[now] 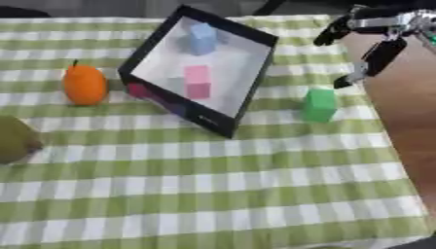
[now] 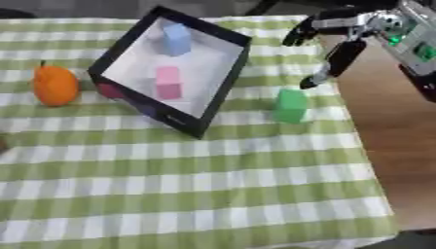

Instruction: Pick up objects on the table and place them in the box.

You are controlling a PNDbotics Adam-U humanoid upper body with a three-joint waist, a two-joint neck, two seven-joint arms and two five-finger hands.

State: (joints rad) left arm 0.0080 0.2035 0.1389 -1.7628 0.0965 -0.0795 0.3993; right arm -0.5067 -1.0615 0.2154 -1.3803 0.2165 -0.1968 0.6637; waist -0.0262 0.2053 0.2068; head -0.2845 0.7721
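Item: green block point(image 1: 320, 104). It stands upright on the checked cloth point(image 1: 213, 194), just beside the right-hand wall of the box point(image 1: 255, 82) and apart from it, near the cloth's right edge.

Hand: your right hand point(image 2: 345, 36) hangs above and to the right of the green block, over the bare brown tabletop point(image 2: 391, 160) at the cloth's edge. Its fingers point(image 2: 340, 57) are spread and point down toward the block; it holds nothing and does not touch the block. Your left hand shows in neither view.

Step in hand, as judged: the reach for the green block, grasp not yet made. The next move calls for you to bring the hand down and slightly leftward so the fingers straddle the block, close on it, lift clear of the box wall, then carry it left over the rim and let it go inside.

Box: black walls, white floor, set askew on the cloth. Contents: a pink block point(image 1: 197, 81) near the middle and a blue block point(image 1: 202, 39) toward the far corner.

Also on the cloth, left of the box: an orange fruit point(image 1: 85, 85) and, at the view's left edge, a greenish round fruit point(image 1: 15, 138). Both are well apart from the right hand and, by my judgement, await later turns.
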